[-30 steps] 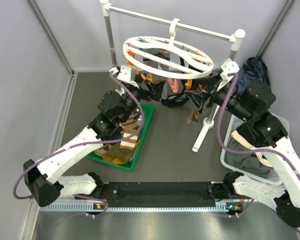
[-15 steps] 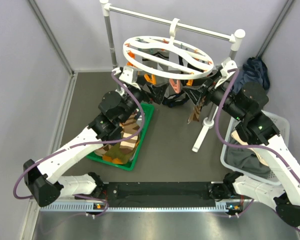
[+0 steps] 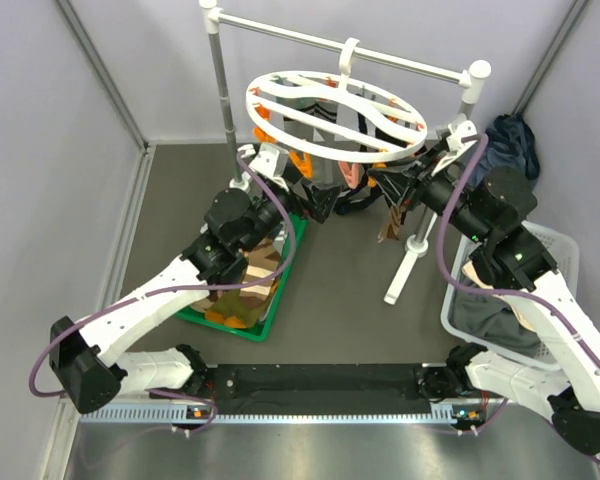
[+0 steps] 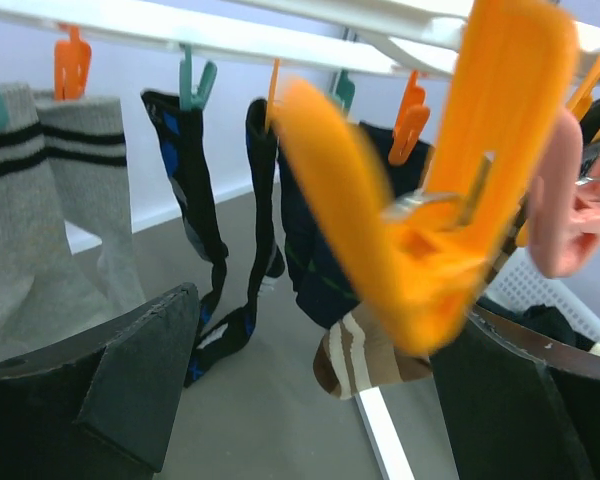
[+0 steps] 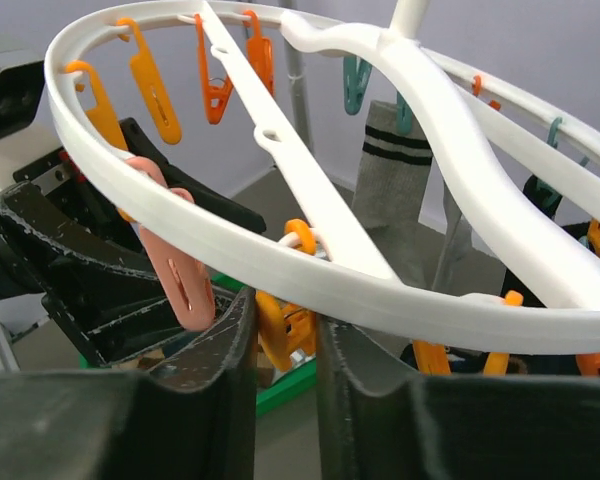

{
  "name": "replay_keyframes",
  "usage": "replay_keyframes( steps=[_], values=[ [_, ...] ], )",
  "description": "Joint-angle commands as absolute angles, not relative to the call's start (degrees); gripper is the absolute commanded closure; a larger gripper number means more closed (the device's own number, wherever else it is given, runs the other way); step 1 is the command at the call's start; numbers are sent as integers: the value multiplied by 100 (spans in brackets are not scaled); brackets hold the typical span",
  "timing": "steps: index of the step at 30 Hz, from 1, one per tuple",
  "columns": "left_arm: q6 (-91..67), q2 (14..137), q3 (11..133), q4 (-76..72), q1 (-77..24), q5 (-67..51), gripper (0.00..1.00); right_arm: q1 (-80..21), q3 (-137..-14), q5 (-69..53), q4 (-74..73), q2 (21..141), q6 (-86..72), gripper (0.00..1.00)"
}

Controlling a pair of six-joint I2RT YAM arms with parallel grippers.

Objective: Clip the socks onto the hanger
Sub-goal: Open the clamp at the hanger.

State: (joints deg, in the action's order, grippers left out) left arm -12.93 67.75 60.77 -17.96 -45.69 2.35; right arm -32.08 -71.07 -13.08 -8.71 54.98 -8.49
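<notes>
The white ring hanger (image 3: 335,108) hangs from the rail, with several socks clipped under it. My right gripper (image 3: 385,186) is up under the ring's right side; in the right wrist view its jaws (image 5: 286,345) are closed on an orange clip (image 5: 278,318) below the rim (image 5: 310,265). My left gripper (image 3: 318,204) faces it, open (image 4: 325,320) and empty. Another orange clip (image 4: 430,210) stands spread open, blurred and close to the left wrist camera. A brown striped sock (image 4: 365,355) hangs just below the clip in my right gripper; the clip's hold on it is unclear. A grey banded sock (image 4: 40,200) and navy socks (image 4: 195,190) hang behind.
A green tray (image 3: 290,262) with brown argyle socks (image 3: 242,290) lies below the left arm. The rail stand's post (image 3: 408,262) stands mid-right. A white basket (image 3: 555,240) with cloth sits at the right, with a dark blue bundle (image 3: 510,142) behind it.
My left gripper has moved slightly right and down under the hanger, toward the right gripper. The right arm has shifted slightly left, staying at the clip.
</notes>
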Motion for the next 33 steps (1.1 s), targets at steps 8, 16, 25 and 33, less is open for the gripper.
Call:
replay_keyframes(
  steps=[8, 16, 25, 33],
  values=[
    [-1143, 6522, 5362, -2364, -4588, -536, 4, -3164, -7101, -1301, -1151, 5353, -1634, 100],
    [-984, 6214, 4746, -1804, -4605, 806, 4, -3164, -7146, -1248, -1538, 5317, -1854, 100],
    [-2081, 6240, 4921, 1023, -4509, 3004, 9, -3164, -7058, -932, -1696, 5212, -1705, 100],
    [-2909, 6881, 5133, 2390, -3562, 2673, 11, -3173, -7014, -861, -1731, 5212, -1582, 100]
  ],
)
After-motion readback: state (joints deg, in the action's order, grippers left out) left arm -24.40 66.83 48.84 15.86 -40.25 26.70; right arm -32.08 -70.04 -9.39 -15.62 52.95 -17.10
